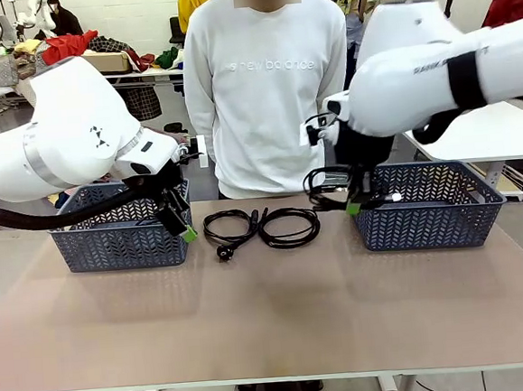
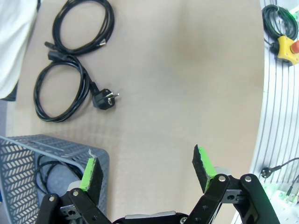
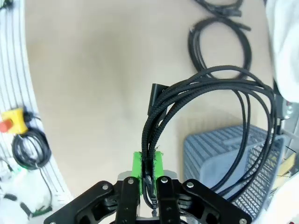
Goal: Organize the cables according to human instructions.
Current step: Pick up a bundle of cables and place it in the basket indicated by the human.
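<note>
Black cables [image 3: 150, 140], grey-blue chevron-patterned baskets [image 1: 121, 247], green pincer pads [image 2: 204, 164], beige table [image 1: 271, 321].

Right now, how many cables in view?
4 cables: two on the table between the baskets, one in the right end effector, one in the left basket; baskets may hide more.

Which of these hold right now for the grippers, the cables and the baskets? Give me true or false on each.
The right gripper is shut on a coiled cable. True.
The left gripper holds a cable. False: it is open and empty.
The plugged cable and a second loose cable lie on the table between the left basket and the right basket. True.
The left basket is empty. False: a stowed cable lies inside it.
</note>
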Available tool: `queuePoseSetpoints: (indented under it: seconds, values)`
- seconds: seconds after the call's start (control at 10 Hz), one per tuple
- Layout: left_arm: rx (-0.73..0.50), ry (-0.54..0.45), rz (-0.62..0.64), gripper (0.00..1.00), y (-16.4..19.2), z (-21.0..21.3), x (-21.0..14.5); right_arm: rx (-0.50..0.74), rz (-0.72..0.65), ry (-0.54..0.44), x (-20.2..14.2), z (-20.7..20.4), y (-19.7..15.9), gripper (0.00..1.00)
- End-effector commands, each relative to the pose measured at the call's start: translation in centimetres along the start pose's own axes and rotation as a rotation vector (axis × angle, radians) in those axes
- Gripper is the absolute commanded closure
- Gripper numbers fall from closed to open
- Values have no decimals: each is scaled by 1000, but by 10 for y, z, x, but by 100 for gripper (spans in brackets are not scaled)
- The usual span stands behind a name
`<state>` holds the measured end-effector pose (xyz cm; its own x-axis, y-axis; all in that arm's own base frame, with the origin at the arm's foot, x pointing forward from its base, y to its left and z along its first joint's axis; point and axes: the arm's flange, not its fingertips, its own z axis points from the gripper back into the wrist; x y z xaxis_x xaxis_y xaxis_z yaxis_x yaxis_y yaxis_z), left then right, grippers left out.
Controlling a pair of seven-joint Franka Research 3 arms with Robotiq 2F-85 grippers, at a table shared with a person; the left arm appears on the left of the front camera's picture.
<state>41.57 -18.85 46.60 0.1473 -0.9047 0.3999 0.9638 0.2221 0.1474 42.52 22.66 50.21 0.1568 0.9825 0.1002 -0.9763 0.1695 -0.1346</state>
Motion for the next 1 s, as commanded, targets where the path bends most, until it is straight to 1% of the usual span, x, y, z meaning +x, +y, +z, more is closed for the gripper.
queuePoseSetpoints:
  seconds: [0.0, 0.1, 0.3, 0.4, 0.8, 0.9]
  values:
    - [1, 1, 2, 0, 0, 1, -1, -37, 35, 34, -20, 14, -25, 100]
    - [1, 1, 2, 0, 0, 1, -1, -33, 49, 34, -29, 16, -37, 100]
    - [1, 1, 2, 0, 0, 1, -1, -69, 26, 27, -35, 17, -51, 100]
    - [1, 1, 2, 0, 0, 1, -1, -37, 16, 25, -34, 17, -35, 100]
    - [1, 1, 2, 0, 0, 1, -1, -37, 16, 25, -34, 17, -35, 100]
    - [1, 1, 2, 0, 0, 1, -1, -35, 20, 31, -32, 15, -39, 89]
